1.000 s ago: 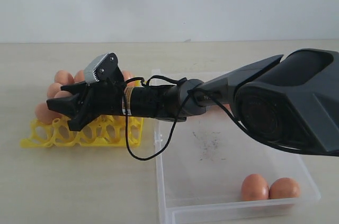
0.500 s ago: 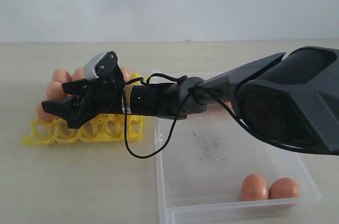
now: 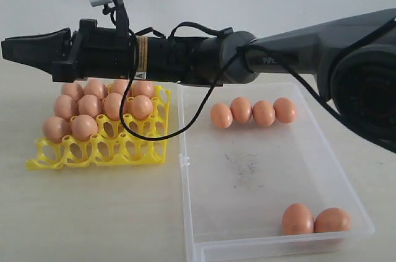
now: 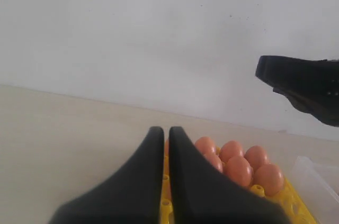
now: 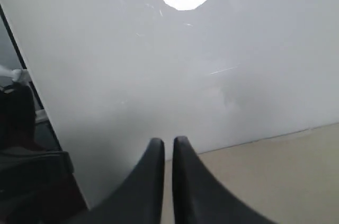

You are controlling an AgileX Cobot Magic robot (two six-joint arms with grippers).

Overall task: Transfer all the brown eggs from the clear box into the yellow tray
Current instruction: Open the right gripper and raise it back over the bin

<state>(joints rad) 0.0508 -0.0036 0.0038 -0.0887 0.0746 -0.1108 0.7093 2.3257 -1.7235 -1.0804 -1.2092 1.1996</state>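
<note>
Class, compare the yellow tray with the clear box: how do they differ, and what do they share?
The yellow tray is an opaque lattice of cups; the clear box is a see-through, flat-floored bin. The tray is smaller than the box. The tray holds ten brown eggs, the box six. Both sit on the table and hold eggs.
</note>
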